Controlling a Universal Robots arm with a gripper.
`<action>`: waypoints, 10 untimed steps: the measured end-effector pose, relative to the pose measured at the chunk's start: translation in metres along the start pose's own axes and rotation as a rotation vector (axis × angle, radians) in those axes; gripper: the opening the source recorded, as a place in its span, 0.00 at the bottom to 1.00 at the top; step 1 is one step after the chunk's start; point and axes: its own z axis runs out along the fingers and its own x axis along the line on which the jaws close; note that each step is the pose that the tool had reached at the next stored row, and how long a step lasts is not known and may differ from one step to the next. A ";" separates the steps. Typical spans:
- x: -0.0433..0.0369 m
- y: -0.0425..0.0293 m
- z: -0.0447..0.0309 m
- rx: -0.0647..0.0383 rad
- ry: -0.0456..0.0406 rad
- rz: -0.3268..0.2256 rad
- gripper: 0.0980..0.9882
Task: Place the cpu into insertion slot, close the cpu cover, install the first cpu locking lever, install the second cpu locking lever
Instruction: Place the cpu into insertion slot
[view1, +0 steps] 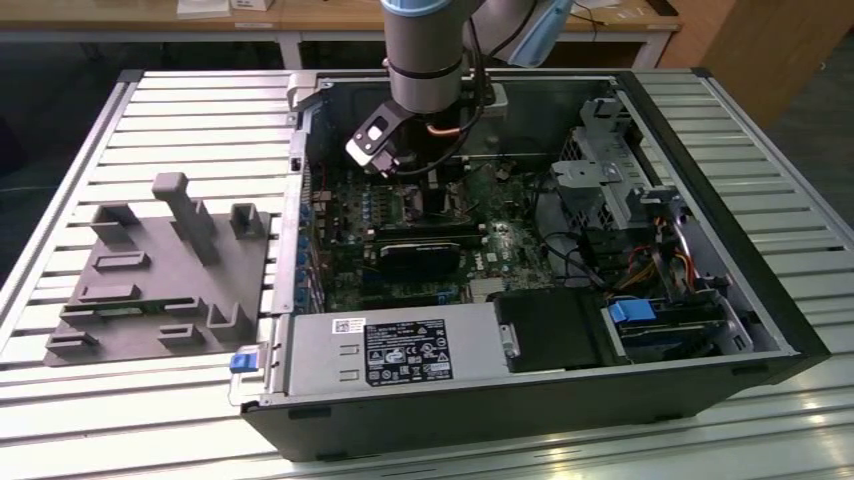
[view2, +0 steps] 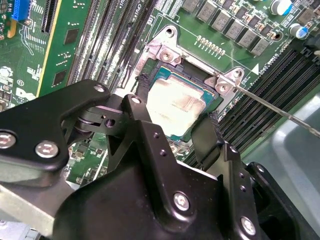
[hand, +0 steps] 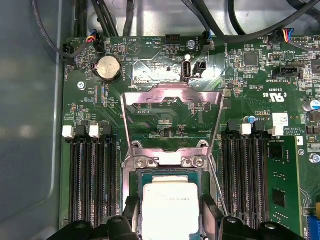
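Note:
The cpu (hand: 170, 205), a flat square chip with a dull grey top, lies in the insertion slot (hand: 170, 159) on the green motherboard. My gripper (hand: 170, 214) straddles it, one black finger (view2: 139, 107) beside each of two opposite edges, open around the chip. In the second wrist view the cpu (view2: 182, 107) sits inside the slot's metal-edged rim (view2: 165, 52). The cpu cover (hand: 127, 125), a silvery frame with a square window, stands swung back off the slot. A thin wire lever (view2: 280, 111) sticks out beside the slot. In the exterior view the gripper (view1: 411, 190) reaches down into the open computer case.
Long black memory slots (hand: 92, 175) flank the socket on both sides. A black card (view1: 420, 255), a grey power supply (view1: 400, 350) and a drive cage with cables (view1: 627, 190) fill the case. A grey fixture plate (view1: 160, 270) lies at the exterior view's left.

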 end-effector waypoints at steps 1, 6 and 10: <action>0.0000 0.0000 0.0000 0.000 0.0001 0.000 0.58; 0.0000 0.0002 -0.0024 0.000 -0.0001 0.000 0.58; 0.0001 0.0007 -0.0077 0.000 0.0001 0.000 0.58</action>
